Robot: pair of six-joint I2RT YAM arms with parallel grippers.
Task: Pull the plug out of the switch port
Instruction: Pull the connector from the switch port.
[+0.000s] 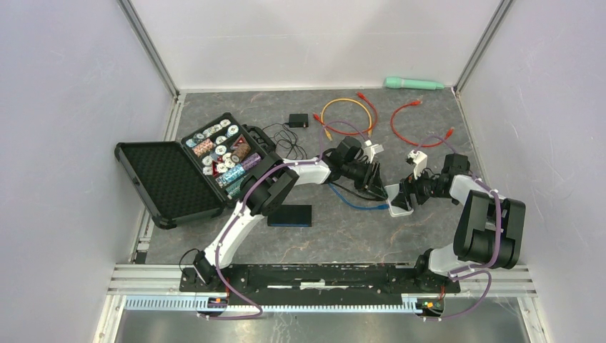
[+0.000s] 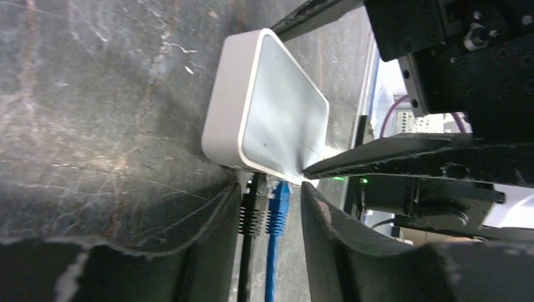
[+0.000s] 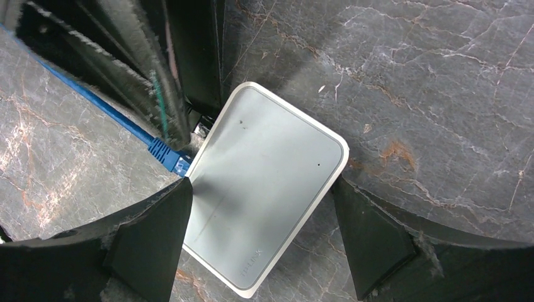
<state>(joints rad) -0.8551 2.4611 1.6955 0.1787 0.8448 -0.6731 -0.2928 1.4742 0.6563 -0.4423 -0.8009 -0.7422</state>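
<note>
Straddling the black plug (image 2: 250,214) and the blue plug (image 2: 278,211), the left fingers (image 2: 213,229) stand half-open, close beside both yet not visibly pinching. The plugs sit in the switch (image 2: 283,119) at the fingers' 12 o'clock, long axes running 12 to 6, so the pull likely goes toward 6. The left arm is nearer. The right fingers (image 3: 151,236) stand wide, flanking the switch on the desk (image 1: 343,236).
</note>
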